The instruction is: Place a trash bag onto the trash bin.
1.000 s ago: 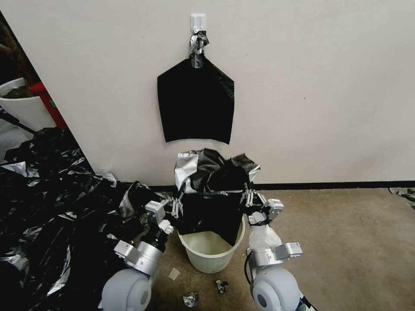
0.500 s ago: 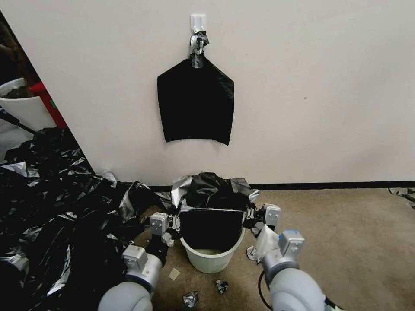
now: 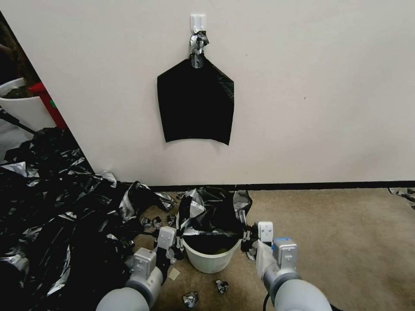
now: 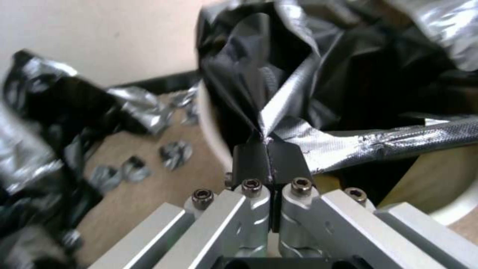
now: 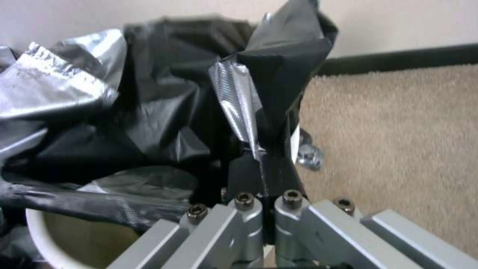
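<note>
A: Both arms have come down since a second ago; we now see the trash bag [image 3: 212, 211] lowered so its mouth sits at the rim of the trash bin [image 3: 210, 259], where earlier it hung well above the opening.

B: We note the left gripper [image 4: 269, 149] at the bin's left side, its fingers [image 4: 251, 160] pressed together on a fold of the bag's edge. The right gripper [image 5: 261, 164] stands at the bin's right side, fingers [image 5: 244, 172] likewise clamped on the film.

A: Between them we see a taut band of plastic stretched across the opening, and the bag's upper part bunched toward the wall [image 3: 324, 86].

B: Beside the bin on the left lies the heap of black bags [image 3: 52, 207], on the carpet [image 3: 346, 242].
</note>
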{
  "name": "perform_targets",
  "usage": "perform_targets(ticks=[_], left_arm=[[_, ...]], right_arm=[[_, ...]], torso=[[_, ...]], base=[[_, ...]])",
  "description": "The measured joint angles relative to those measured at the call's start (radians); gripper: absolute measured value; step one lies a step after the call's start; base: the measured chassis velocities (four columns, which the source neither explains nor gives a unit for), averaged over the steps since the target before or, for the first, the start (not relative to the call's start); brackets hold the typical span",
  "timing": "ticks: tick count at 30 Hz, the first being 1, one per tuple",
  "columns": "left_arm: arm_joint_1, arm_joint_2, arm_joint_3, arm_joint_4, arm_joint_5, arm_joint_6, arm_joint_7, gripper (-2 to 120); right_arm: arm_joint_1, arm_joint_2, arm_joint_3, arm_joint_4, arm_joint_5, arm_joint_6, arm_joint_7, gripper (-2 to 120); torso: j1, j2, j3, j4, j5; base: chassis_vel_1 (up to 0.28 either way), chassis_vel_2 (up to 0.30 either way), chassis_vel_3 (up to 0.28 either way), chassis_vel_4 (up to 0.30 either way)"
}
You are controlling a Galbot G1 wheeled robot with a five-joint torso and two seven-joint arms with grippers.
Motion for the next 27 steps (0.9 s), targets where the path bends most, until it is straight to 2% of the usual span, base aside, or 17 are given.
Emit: perform_targets(ticks=[7,8,11,21,27], left_arm=[[0.043,-0.025,0.031,-0.003,-0.008,0.0,-0.112,0],[0.043,-0.025,0.031,-0.003,-0.008,0.0,-0.112,0],[0.047,-0.036,0.055,0.005,-0.03,0.011,-0.175,0],[0.045,-0.03,0.073,0.008,-0.031,0.055,-0.205,0],[0.016,-0.044,0.074,0.079,-0.029,0.078,-0.207,0]], right_arm=[[0.012,0.005,-0.064,-0.018,0.024,0.005,0.094,0],[0.012,0.005,-0.064,-0.018,0.024,0.005,0.094,0],[-0.005,-0.012,-0.078,-0.02,0.028,0.005,0.108,0],[-0.049,-0.038,-0.077,-0.007,0.041,-0.015,0.103,0],[-0.03,-0.013,-0.074,-0.086,0.009,-0.027,0.062,0]], torso=[[0.0,0.0,0.0,0.0001,-0.0001],[0.0,0.0,0.0,0.0001,-0.0001],[0.0,0.0,0.0,0.0,-0.0002],[0.0,0.0,0.0,0.0,-0.0001],[0.0,0.0,0.0,0.0001,-0.0002]], base=[[0.0,0.0,0.0,0.0],[0.0,0.0,0.0,0.0],[0.0,0.0,0.0,0.0],[0.0,0.0,0.0,0.0],[0.0,0.0,0.0,0.0]])
